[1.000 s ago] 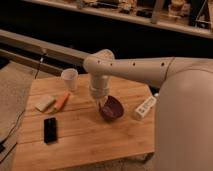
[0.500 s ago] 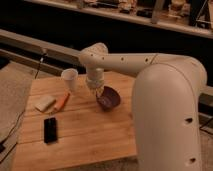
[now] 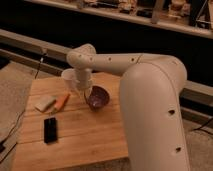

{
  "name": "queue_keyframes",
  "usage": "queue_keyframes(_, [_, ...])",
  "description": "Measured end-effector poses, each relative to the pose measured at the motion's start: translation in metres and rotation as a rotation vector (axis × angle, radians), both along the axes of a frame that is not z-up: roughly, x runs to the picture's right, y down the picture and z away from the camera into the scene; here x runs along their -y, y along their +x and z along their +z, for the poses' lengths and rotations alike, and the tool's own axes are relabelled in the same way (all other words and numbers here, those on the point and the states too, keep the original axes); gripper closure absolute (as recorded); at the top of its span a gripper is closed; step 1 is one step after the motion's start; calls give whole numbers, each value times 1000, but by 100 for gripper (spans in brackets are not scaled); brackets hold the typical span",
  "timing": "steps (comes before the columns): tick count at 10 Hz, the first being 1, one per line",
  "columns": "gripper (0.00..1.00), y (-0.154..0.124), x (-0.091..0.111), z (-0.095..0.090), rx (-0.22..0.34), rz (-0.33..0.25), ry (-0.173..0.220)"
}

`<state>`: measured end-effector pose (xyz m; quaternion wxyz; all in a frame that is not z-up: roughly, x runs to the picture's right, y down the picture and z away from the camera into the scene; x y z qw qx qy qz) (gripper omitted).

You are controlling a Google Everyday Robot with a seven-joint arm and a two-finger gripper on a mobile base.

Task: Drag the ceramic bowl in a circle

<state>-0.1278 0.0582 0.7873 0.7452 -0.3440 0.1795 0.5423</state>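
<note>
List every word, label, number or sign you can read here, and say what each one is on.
No text can be read.
The ceramic bowl, white cup and flat black object on the table show no markings.
The gripper, at the bowl's left rim, bears no visible label.
Any print on the shelf items behind is unreadable.

Site reads to me as robot test lab, not home.
- Gripper (image 3: 86, 93) low over bare wooden table (image 3: 85, 137), at left rim of ceramic bowl (image 3: 100, 97).
- Behind gripper: long metal rails (image 3: 30, 39) along dark wall. Shelf (image 3: 150, 19) above them holds stored items, too blurred to identify.
- Left of gripper, beyond table edge: loose black cable (image 3: 15, 125) trailing over grey floor (image 3: 12, 85).
- Near gripper: unrelated props laid out apart, including white cup (image 3: 67, 76) and flat black device (image 3: 50, 130).
</note>
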Motion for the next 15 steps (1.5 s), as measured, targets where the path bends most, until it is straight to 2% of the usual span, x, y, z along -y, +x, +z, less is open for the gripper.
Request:
queue_keyframes(3, [100,-20,-29,-15,62,4,-43])
queue_keyframes(4, [100,-23,-44,-26,82,5,-70])
queue_keyframes(7, [100,-12,-78,-60,104,-19,-138])
queue_keyframes(9, [100,11,-95,-77,81,-43,-181])
queue_keyframes(12, [100,53,-103,-88,13,-49,-213])
queue_keyframes(13, [100,63,-101,-87,-11,-50,-211])
queue_keyframes(15, [100,94,-85,-76,-84,-57,-180])
